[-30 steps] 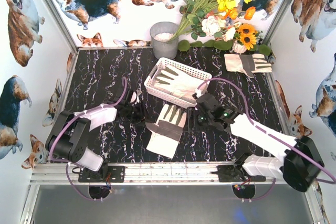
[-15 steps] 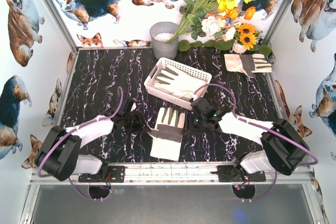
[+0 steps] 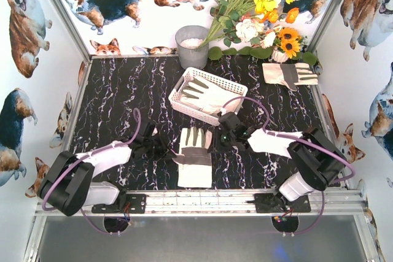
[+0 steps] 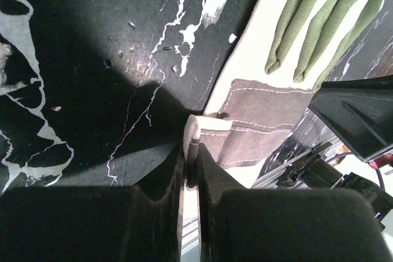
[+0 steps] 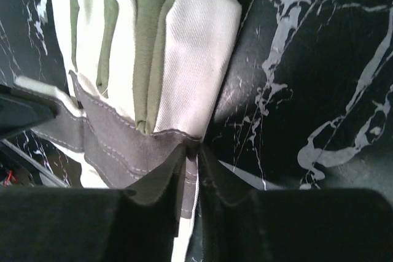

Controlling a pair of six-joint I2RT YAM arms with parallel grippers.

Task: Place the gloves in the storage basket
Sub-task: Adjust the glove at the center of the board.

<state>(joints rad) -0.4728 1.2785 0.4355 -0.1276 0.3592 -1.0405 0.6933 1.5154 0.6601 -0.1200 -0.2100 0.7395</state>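
the left half of the table lay open from its left edge to the storage basket. a grey bucket and flowers crowded the rear edge. by the front edge, the left gripper and right gripper hemmed the glove from both sides, leaving only a narrow strip before the basket.

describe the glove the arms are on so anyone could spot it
On the black marble table, look in front of the white basket, between the two arms. The near glove lies flat, fingers toward the basket. Unlike the basket glove and the corner glove, it is pinched by the left gripper and right gripper.
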